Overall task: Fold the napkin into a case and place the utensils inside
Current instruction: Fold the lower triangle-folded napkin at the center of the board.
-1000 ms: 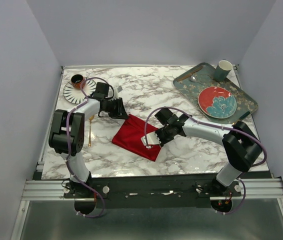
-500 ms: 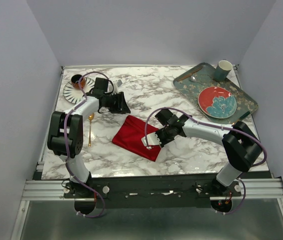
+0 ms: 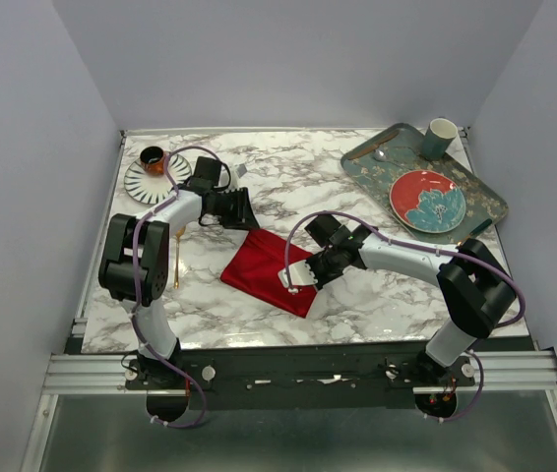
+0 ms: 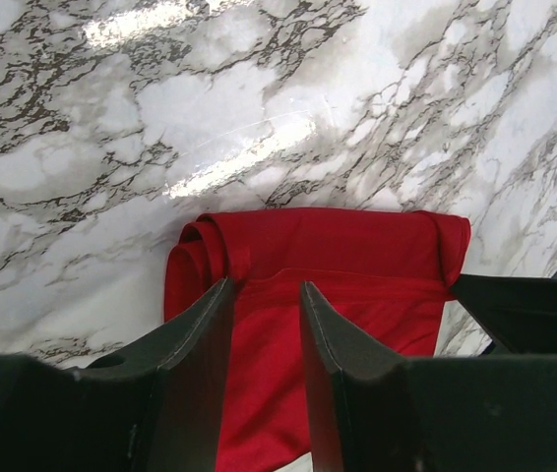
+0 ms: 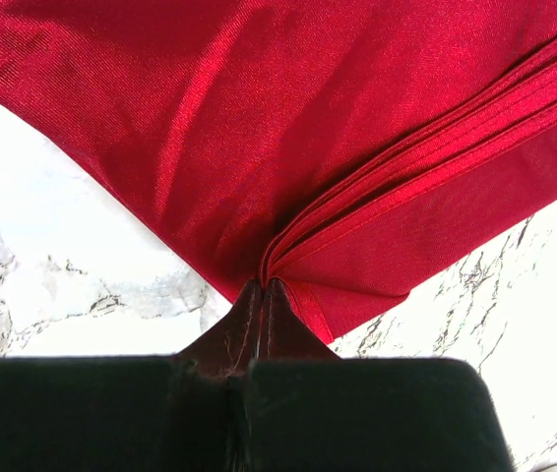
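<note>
On the marble surface (image 3: pixel 288 177), the folded napkin (image 3: pixel 264 264) lies at the middle, somewhat toward the near edge. The right claw (image 5: pixel 265 287) is closed on the napkin's right edge, pinching its stacked layers. The left claw (image 4: pixel 264 295) hovers at the napkin's far corner, jaws slightly apart, gripping nothing. The spoon (image 3: pixel 176 261) lies near the left edge.
</note>
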Controlling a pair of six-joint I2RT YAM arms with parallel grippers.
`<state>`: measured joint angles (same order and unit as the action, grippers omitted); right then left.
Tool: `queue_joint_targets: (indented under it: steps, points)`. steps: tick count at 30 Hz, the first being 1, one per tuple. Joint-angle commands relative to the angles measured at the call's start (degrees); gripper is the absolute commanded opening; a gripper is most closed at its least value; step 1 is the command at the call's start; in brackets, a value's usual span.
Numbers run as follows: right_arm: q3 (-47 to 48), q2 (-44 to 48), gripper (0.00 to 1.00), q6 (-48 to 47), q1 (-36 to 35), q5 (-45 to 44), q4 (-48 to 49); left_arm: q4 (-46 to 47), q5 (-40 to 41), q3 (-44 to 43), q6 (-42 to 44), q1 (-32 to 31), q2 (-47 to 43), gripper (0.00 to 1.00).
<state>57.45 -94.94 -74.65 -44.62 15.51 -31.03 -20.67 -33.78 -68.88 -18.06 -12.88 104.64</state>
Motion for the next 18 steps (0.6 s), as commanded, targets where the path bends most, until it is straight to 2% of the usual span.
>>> queue_joint_targets:
  steps: [1,11,18]
  points:
    - [-1.20,1.33,0.01,-0.05,0.15,1.46,-0.97,-1.04,2.40,-0.03,-0.39,-0.30,0.83,0.41]
    - [-1.46,1.42,0.01,0.12,0.24,1.72,-0.97,-0.25,2.67,0.15,-1.36,-0.39,0.65,0.42]
    - [-1.29,1.68,0.01,0.12,0.15,1.98,-0.97,-0.34,2.14,0.68,-0.74,-1.70,0.74,0.36]
